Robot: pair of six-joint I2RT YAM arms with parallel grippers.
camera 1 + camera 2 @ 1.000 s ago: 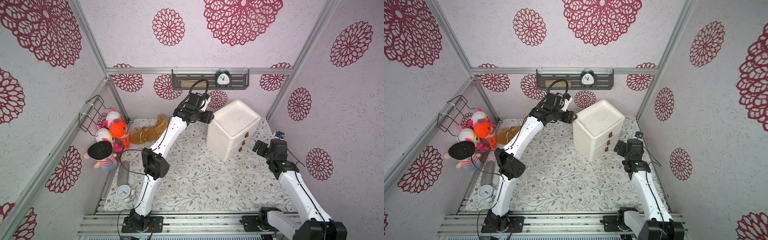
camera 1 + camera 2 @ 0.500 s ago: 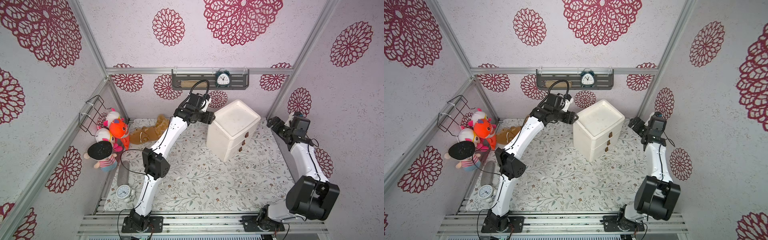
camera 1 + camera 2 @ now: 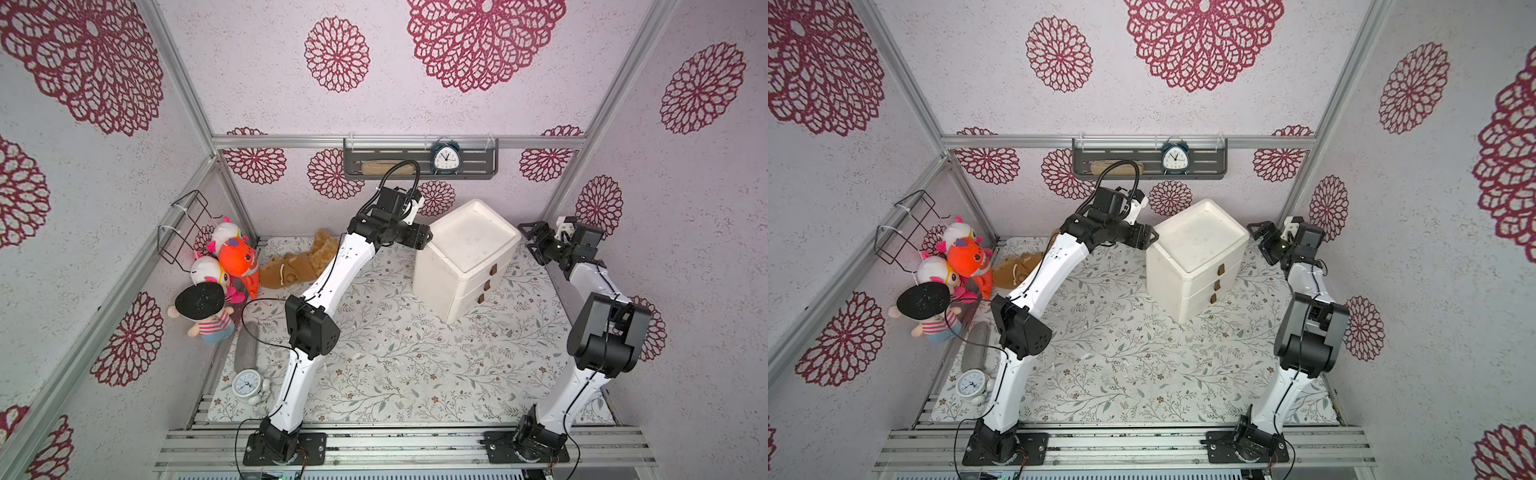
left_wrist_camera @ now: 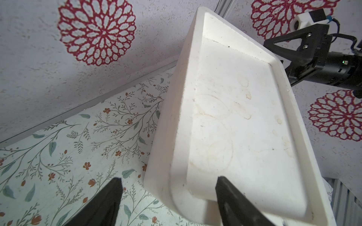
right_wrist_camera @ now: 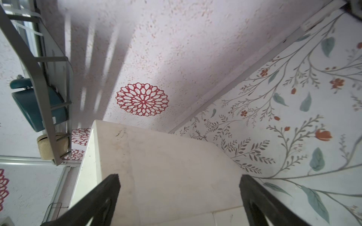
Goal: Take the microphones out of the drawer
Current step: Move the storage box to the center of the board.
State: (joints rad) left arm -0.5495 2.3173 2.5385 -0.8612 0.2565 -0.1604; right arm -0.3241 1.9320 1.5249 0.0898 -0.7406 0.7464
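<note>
- The left gripper (image 4: 168, 179) is hovering at the left-hand corner of the white drawer cabinet (image 3: 469, 245). Its jaws are spread and straddling the raised rim: one finger is hanging over the recessed top, the other outside the wall above the floral mat (image 3: 395, 353). It is holding nothing.
- The right gripper (image 5: 179, 177) is standing at the opposite, right-hand corner. Its jaws are at full spread with the cabinet's body showing between them, and contact cannot be confirmed. It is carrying nothing.
- The microphone is not showing in any view. All three drawers are sitting shut, so it is judged to be lying inside one of them; which one cannot be told.
- Judgement on the step: the arms are flanking the cabinet, apparently to steady it before a drawer is pulled. Neither is reaching the front face, where three small brown handles (image 3: 487, 284) are stacked.
- Doing this well is calling for one gripper to brace the body at rim or wall. The other is needing to pinch a handle tab and draw straight along the drawer's travel, since the cabinet is looking light and liable to slide or twist on the mat.
- The cabinet is presenting as matte white with faint ring stains on top. It is standing upright and angled to the back wall.
</note>
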